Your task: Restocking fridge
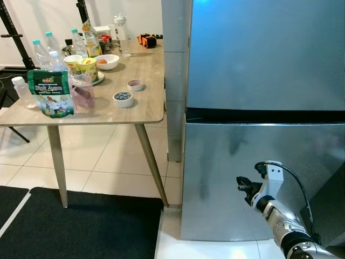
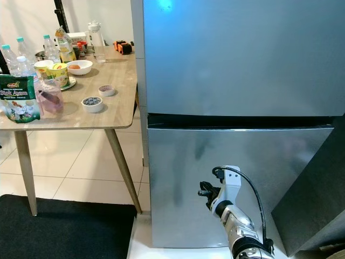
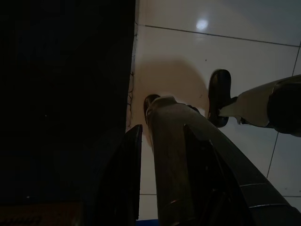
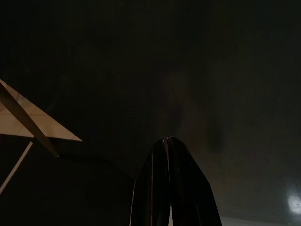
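Right end effector (image 1: 243, 187), fingers pressed together and empty, hovers before the closed fridge (image 1: 259, 162) beside the worktop (image 1: 145, 70).

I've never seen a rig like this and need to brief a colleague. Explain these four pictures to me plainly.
It is a walking humanoid robot with two arms. The two wide pictures come from its head cameras: a closed silver fridge and a wooden table bearing water bottles, a green snack bag, cups and small bowls. The right gripper is raised before the lower fridge door, fingers together, holding nothing. The dark pictures come from wrist cameras; the left gripper hangs over floor tiles.
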Robot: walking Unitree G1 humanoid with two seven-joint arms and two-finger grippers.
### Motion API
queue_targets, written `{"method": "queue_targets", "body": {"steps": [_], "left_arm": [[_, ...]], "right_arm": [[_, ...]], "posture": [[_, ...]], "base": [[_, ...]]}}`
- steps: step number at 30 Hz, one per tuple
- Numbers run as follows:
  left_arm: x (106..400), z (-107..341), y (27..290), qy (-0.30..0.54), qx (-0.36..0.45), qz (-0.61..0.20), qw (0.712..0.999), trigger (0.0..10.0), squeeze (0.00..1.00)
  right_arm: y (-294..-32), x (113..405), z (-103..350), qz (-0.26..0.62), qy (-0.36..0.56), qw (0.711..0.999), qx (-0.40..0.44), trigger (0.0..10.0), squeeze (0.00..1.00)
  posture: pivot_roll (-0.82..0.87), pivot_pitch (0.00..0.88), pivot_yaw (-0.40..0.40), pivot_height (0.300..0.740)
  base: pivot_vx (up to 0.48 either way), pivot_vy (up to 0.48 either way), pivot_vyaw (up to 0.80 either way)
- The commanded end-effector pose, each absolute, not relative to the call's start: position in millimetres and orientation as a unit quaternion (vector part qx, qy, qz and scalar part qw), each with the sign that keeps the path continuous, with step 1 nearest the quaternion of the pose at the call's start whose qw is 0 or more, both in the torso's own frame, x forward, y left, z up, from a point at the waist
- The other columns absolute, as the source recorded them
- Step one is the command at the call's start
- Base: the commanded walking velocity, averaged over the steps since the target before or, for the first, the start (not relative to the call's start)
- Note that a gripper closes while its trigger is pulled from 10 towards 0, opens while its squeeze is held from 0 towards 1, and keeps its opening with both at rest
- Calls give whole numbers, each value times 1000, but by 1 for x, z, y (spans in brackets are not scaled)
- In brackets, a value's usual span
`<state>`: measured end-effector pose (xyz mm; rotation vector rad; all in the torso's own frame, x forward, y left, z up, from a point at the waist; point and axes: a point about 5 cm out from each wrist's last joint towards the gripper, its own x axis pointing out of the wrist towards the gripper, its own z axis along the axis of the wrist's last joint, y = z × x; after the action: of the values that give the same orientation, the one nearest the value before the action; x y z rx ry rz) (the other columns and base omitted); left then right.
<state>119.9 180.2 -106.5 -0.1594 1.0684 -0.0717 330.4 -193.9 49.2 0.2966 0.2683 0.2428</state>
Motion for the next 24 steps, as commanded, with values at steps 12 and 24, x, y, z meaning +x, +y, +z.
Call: {"method": "queue_targets", "body": {"steps": [12,24], "left_arm": [[113,-109,179,516,-79,-32,853,10000,0],[109,-109,179,517,-79,-33,851,10000,0]], "right_arm": [[-182,365,101,147,56,977,147,10000,0],[-184,371,110,134,45,979,150,10000,0]], "posture": [[-57,50,-13,740],[-47,63,-12,740]], "base": [[0,0,0],[0,0,0]]}}
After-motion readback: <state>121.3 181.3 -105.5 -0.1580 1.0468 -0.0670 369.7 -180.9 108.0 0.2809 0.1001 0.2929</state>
